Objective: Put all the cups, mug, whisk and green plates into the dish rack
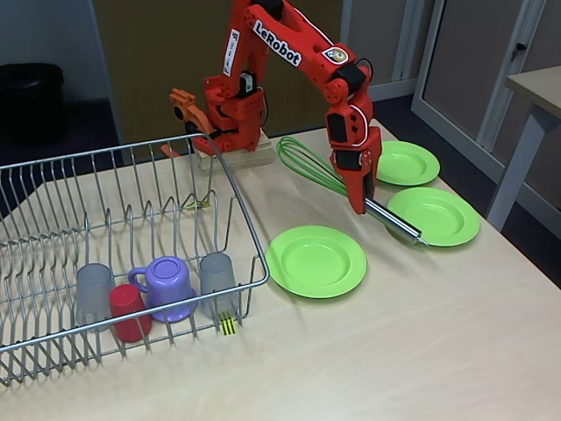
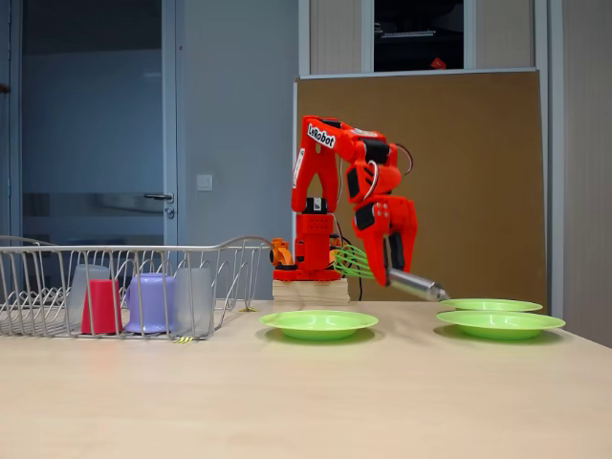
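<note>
Sitting left of the jaws, the dish rack holds two grey cups, a red cup and the mug. The jaws clamp the whisk, lifted off the counter; three green plates lie beside and below them.
</note>
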